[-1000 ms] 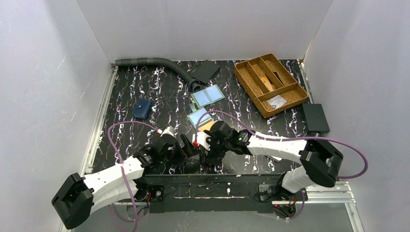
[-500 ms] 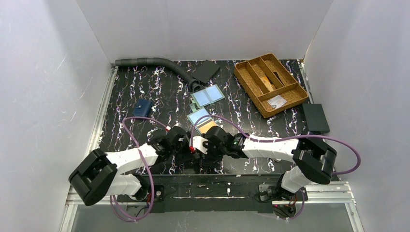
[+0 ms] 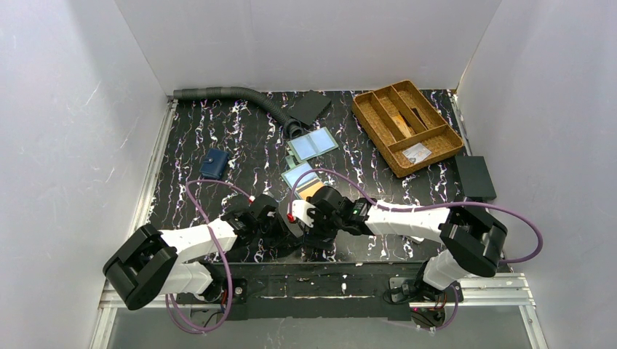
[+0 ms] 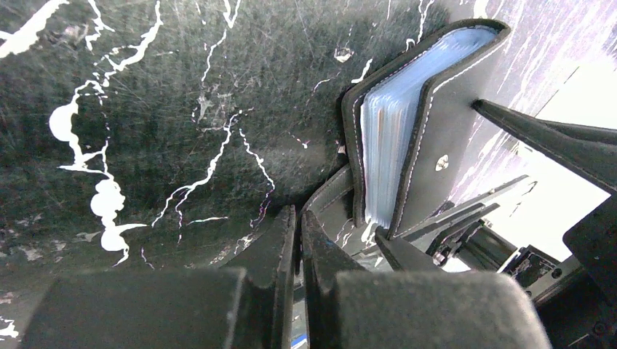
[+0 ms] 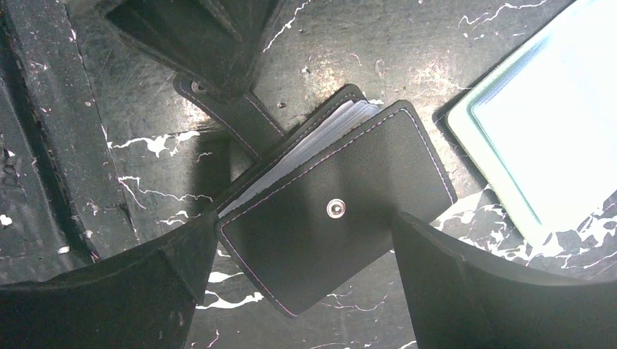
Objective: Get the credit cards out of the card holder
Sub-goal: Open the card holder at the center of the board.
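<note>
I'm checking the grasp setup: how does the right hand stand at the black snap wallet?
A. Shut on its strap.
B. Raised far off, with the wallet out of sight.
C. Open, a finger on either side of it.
C: in the right wrist view the right hand is open, its fingers wide apart with the black snap wallet lying between them.

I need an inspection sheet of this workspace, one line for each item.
Surface: black mat with white veins.
Job's things: card holder (the black snap wallet) lies between the right fingers; clear sleeves inside it.
Clutter: navy wallet, pale blue bifold, wicker tray, grey hose, black box.
Grippers: left gripper jaws shut by the wallet's strap; right gripper jaws open astride that wallet.
Cables: purple cables loop from both arms.
Surroundings: white walls on three sides.
</note>
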`<state>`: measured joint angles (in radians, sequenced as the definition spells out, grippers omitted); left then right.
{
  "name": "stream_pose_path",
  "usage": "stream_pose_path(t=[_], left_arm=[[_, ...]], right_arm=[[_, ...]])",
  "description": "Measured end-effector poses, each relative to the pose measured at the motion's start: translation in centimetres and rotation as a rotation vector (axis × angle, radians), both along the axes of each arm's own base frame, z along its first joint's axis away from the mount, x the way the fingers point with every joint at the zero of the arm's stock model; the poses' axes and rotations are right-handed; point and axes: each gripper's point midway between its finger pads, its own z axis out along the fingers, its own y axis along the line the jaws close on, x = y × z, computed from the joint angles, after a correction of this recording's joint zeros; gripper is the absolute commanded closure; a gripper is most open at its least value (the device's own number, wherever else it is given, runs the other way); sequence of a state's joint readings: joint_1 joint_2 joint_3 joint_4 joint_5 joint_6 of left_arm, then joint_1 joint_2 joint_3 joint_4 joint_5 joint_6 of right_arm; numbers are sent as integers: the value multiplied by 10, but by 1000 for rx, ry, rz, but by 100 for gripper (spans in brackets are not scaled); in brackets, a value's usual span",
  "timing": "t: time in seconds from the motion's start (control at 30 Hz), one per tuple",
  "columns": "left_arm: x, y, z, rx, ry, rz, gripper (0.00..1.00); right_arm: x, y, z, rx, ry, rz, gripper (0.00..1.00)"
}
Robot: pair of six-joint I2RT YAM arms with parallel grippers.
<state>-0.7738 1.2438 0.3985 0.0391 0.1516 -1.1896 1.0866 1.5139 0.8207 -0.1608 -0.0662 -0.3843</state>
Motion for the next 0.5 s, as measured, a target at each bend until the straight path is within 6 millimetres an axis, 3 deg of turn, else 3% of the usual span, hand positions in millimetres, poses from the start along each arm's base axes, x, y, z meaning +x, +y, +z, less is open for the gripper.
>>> stream_pose_path(t=[0.23,0.43,0.5], left_arm=[[0,-2,5,-21,-29,-27,100],[6,-3,19,-59,-78,-30,100],[10,-2,24,-69,-98,-24,100]], right_arm=[[5,0,-2,-8,-9,-35,10],[10,0,0,-16,-36,-58,46],[13,1,2,-15,-51,-65,53]])
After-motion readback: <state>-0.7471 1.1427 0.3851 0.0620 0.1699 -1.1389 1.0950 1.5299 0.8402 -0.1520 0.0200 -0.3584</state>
